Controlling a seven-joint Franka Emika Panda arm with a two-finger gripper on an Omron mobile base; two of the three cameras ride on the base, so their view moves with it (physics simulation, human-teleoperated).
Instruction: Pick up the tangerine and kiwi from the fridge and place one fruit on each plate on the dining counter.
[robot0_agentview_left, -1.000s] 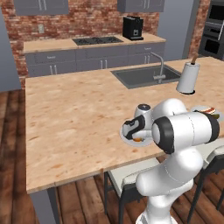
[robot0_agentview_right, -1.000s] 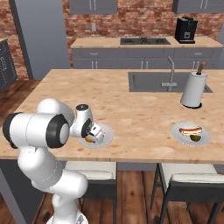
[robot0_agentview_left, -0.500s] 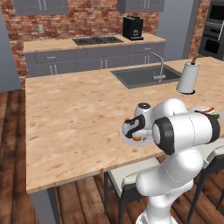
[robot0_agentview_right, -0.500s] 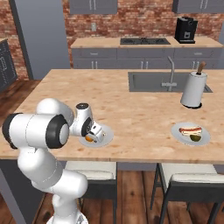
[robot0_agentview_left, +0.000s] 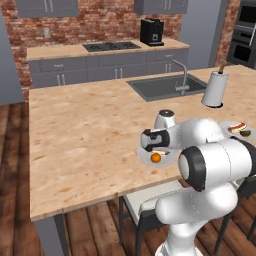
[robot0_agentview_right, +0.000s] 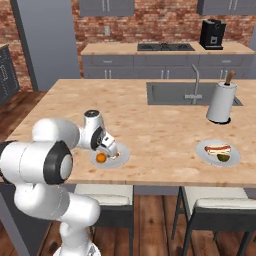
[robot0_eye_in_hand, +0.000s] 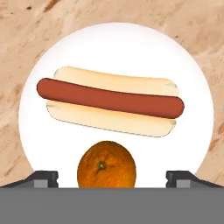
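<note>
The tangerine rests on the near edge of a white plate, beside a hot dog. My gripper hovers just over it, open, with one fingertip on each side and neither touching the fruit. From the base views, the gripper hangs low over this plate near the front of the dining counter, with the tangerine on it. A second plate to the right carries another hot dog and the kiwi.
A paper towel roll stands by the inset sink and tap. Two stools sit under the counter's front edge. The back counter holds a stovetop and a coffee machine. A tall dark grey unit stands back left; I cannot tell whether it is the fridge.
The jaws have spread from shut to wide open, letting go of the tangerine, which now lies on the plate. The arm has drawn back and up.
</note>
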